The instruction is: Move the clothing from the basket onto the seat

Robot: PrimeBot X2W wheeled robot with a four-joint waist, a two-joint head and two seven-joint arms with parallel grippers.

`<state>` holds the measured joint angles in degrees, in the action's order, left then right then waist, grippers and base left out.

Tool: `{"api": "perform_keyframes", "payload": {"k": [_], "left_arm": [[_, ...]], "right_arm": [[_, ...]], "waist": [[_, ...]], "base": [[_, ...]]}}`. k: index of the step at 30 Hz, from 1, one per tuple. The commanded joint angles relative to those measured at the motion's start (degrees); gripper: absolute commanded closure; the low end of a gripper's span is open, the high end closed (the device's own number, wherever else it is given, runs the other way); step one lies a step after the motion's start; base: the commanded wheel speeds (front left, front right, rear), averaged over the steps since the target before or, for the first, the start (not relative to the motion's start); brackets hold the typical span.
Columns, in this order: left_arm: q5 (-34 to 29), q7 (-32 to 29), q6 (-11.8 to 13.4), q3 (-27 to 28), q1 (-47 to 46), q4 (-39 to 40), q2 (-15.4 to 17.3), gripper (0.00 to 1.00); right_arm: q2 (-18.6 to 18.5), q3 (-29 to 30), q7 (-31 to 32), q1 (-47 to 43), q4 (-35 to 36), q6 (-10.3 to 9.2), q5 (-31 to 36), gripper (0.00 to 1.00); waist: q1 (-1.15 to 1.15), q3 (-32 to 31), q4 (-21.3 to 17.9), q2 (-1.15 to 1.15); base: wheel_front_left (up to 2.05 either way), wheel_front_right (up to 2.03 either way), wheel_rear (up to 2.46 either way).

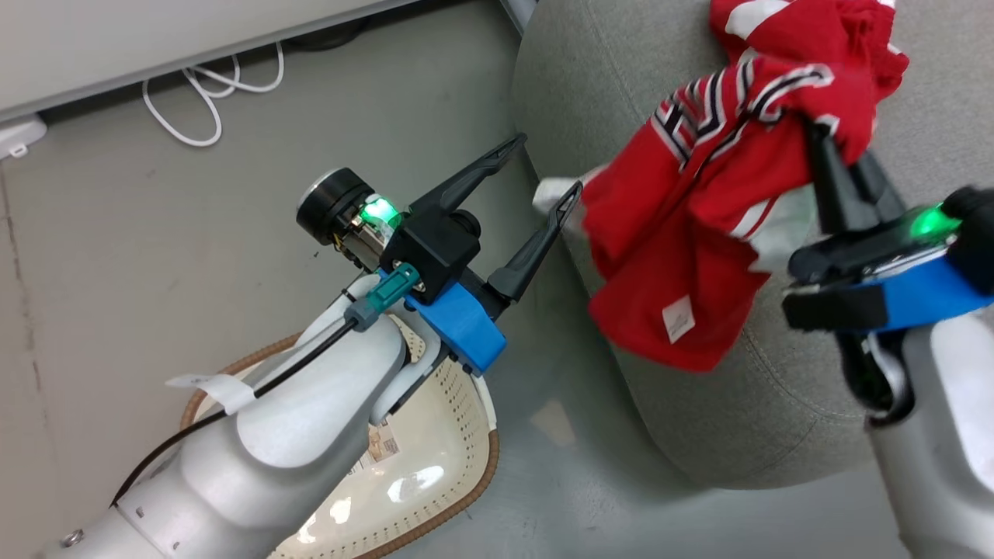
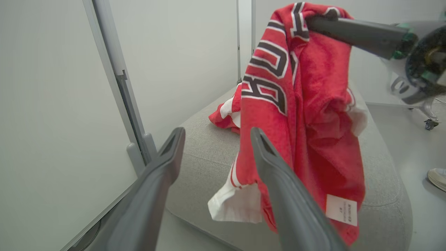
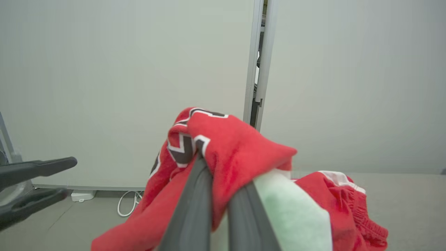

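Holding the lettered jersey (image 1: 683, 233) by a bunched fold, my right pincer (image 1: 815, 136) was clamped tight on the red cloth above the seat (image 1: 738, 419). The jersey hung down over the seat near its left edge, white tag outward. The second jersey (image 1: 792, 31) lay crumpled on the seat, farther in. My left pincer (image 1: 545, 166), jaws spread wide and gripping nothing, stood just beside the seat's edge, between the seat and the basket (image 1: 458, 404) on the floor.

Soft cloth clothing (image 1: 683, 256), matt fabric seat (image 1: 776, 411), glossy plastic basket (image 1: 443, 458).
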<state>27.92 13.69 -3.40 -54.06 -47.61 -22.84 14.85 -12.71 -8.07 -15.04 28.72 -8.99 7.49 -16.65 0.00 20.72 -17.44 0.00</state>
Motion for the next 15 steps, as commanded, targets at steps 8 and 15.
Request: {"api": "perform_keyframes", "payload": {"k": [8,15], "left_arm": [[-1.7,-1.68,0.76,0.4,-4.24,2.56,2.25,0.0],[-3.23,-3.24,0.49,-0.29,-7.17,4.4,3.35,0.0]], "right_arm": [[-2.33,9.91,-0.21,14.18,4.5,0.01,2.29,1.0],[-7.98,19.06,-0.21,24.64,4.8,0.01,3.8,1.0]], "waist": [[0.0,9.29,1.14,0.0],[0.0,16.16,1.76,0.0]], "base": [[0.0,0.0,0.0],[0.0,0.0,0.0]]}}
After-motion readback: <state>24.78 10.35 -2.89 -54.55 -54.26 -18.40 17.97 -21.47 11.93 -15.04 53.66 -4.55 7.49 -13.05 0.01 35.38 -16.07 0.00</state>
